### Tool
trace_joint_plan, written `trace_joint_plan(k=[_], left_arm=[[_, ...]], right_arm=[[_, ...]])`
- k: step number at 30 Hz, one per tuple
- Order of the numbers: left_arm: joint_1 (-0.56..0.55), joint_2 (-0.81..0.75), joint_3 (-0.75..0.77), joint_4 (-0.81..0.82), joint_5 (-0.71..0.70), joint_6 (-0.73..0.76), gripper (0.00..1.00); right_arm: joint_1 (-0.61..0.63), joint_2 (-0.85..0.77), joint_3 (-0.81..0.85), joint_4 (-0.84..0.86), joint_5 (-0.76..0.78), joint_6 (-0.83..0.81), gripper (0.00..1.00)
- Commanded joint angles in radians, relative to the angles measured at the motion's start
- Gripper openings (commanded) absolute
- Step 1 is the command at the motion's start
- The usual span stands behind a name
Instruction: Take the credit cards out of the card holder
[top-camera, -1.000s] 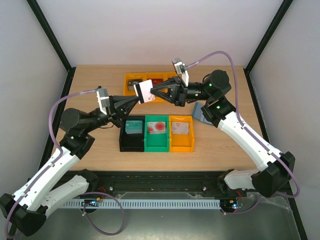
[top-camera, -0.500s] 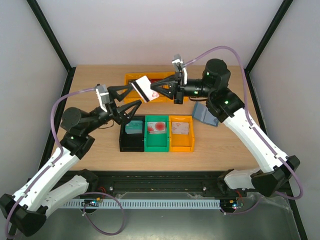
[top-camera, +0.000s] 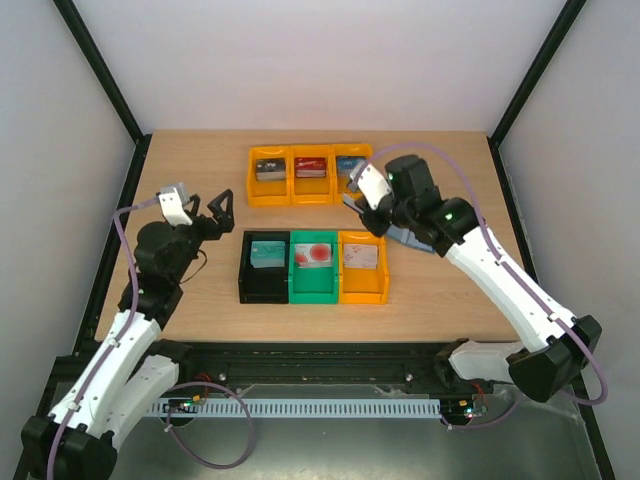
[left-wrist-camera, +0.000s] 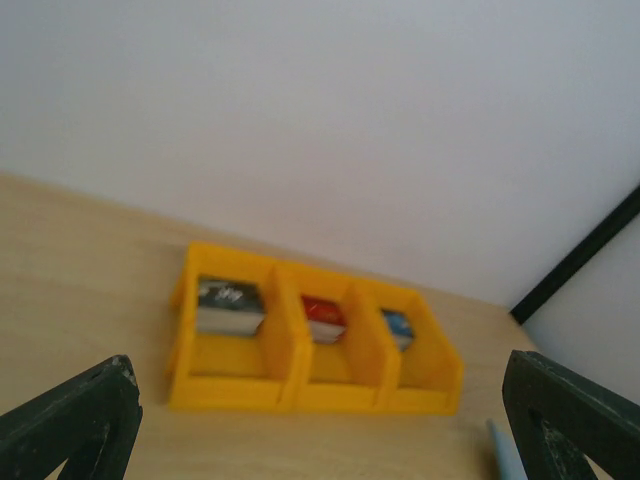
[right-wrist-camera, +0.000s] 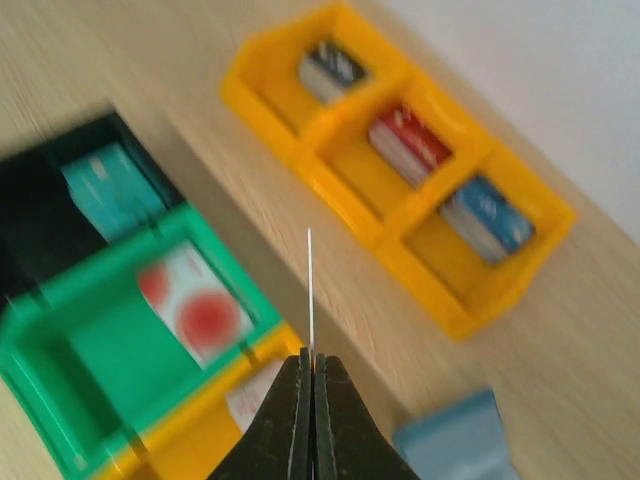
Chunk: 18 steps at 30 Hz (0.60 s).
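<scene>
Right claw (right-wrist-camera: 310, 358) clamps a credit card (right-wrist-camera: 310, 285) edge-on, long axis pointing straight out from its fingertips, by the three-part orange bin. Left claw (top-camera: 213, 213) gapes wide, empty. Card holder (right-wrist-camera: 455, 442) lies on the surface nearby.

White links (top-camera: 110, 345), black joints (top-camera: 158, 248), purple cables (top-camera: 122, 232), black left claw (top-camera: 208, 209), green light (top-camera: 447, 212) right arm.

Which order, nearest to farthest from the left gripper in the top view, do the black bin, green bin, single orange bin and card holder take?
From the left gripper:
1. black bin, left end of the row.
2. green bin, middle.
3. single orange bin, right end.
4. card holder, farther right.
</scene>
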Motion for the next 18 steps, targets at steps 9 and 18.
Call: trace_joint_plan(k=[9,18], left_arm=[[0.076,-0.071,-0.206,-0.005,-0.023,-0.033,1.00],[0.108,-0.074,-0.274,0.015,-0.013,-0.005,1.00]], right_arm=[[0.005,-0.223,-0.547,0.294,0.041,-0.410,0.02],[0.005,-0.175,-0.688,0.411,0.039,-0.566,0.01]])
